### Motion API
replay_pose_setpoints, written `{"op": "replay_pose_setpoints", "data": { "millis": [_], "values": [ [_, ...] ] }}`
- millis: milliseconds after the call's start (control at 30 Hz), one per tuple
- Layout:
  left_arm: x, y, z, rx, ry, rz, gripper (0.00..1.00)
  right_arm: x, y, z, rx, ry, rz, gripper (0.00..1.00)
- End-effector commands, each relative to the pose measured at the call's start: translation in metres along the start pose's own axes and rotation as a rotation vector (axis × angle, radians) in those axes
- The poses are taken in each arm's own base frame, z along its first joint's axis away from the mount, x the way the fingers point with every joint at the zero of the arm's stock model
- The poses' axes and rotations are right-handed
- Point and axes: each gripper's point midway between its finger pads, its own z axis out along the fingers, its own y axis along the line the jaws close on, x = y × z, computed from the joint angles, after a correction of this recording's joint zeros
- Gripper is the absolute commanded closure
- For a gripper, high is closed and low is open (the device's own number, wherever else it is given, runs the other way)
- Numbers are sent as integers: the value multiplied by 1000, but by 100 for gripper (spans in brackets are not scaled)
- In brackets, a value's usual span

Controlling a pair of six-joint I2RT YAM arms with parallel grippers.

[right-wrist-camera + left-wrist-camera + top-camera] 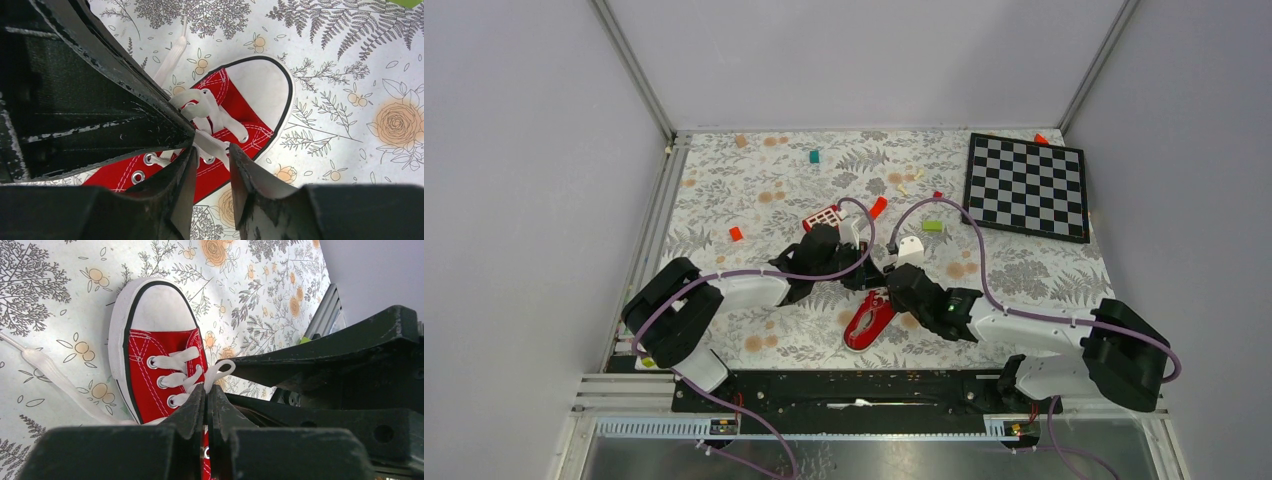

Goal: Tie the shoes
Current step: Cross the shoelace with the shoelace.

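A small red canvas sneaker (867, 322) with white laces and a white toe cap lies on the floral table near the front middle. In the left wrist view the sneaker (152, 367) points its toe away, and my left gripper (207, 388) is shut on a white lace loop (220, 371) above the eyelets. A loose lace end (47, 371) trails left over the cloth. In the right wrist view my right gripper (212, 151) is open just above the sneaker (240, 112), with a lace strand (214, 144) running between its fingers. Both grippers meet over the shoe (879, 282).
A chessboard (1027, 185) lies at the back right. A red block with white squares (822, 217), a curved red-orange piece (879, 207), a green block (932, 226) and a small red cube (735, 233) lie behind the arms.
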Motion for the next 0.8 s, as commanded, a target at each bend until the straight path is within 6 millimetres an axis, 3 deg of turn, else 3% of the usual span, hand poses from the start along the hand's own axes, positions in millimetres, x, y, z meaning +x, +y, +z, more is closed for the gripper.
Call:
{"op": "replay_pose_setpoints", "data": {
  "millis": [0,167,367,533,767],
  "values": [
    [-6,-22,-1,77,2,17,100,-27,-17,9,119,-105,-3,64],
    [-5,-22,-1,77,3,13,100,-29,-12,13,100,-131,6,72],
    [-4,-21,-1,76,4,12,100,-30,-12,12,87,-144,18,100],
    [-2,-20,-3,74,5,11,100,-27,-7,5,13,-164,23,100],
    [3,-21,-4,84,26,7,100,-12,26,-5,-272,-222,36,100]
  ]
}}
